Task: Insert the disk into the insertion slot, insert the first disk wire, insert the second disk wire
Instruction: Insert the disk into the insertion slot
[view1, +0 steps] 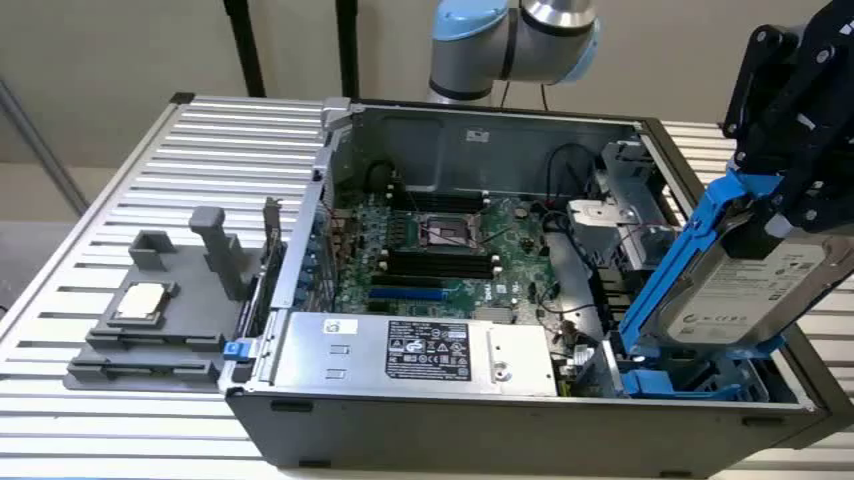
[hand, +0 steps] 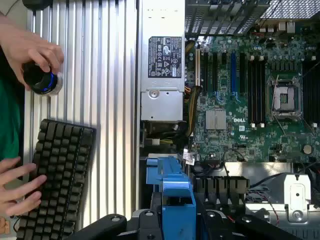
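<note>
My gripper (view1: 787, 190) is shut on the disk (view1: 754, 290), a silver-grey drive with a white label clipped into a bright blue carrier (view1: 683, 255). The disk hangs tilted, lower end down, over the right front corner of the open computer case. Just under its lower end lies the insertion slot (view1: 681, 382) with its blue rails. In the wrist view the blue carrier (hand: 172, 187) sticks out between my black fingers (hand: 146, 220). Which cables are the disk wires I cannot tell.
A grey power-supply box (view1: 414, 350) sits at the case front beside the slot, the motherboard (view1: 441, 250) behind it. A silver cage (view1: 627, 180) stands at the back right. On the slatted table, a grey fixture (view1: 147, 320). A person's hands rest on a knob (hand: 37, 77) and keyboard (hand: 57, 175).
</note>
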